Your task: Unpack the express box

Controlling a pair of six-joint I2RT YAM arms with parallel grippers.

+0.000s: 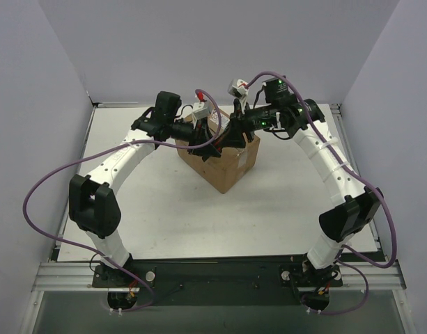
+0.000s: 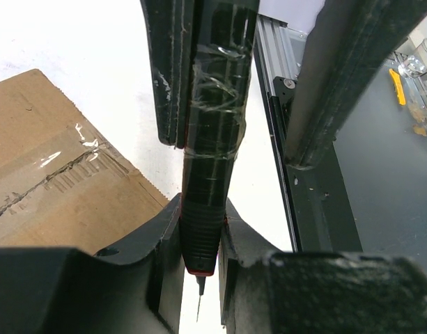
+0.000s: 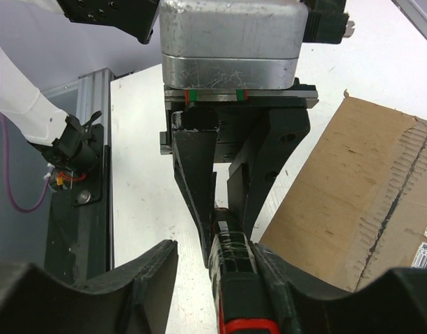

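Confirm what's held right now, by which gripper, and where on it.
Left gripper clamps the black taped tool at its ribbed end, just above the red ring. Right gripper straddles the shaft with a gap on one side: open.

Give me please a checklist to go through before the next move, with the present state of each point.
1. Grip of the left gripper on the cutter: ok, shut on it.
2. Grip of the right gripper on the cutter: not ok, open, with a gap on one side.
3. The blade off the express box: ok, not touching cardboard.
4. The tape seam cut through: cannot tell.
5. The flaps opened: not ok, they lie closed.
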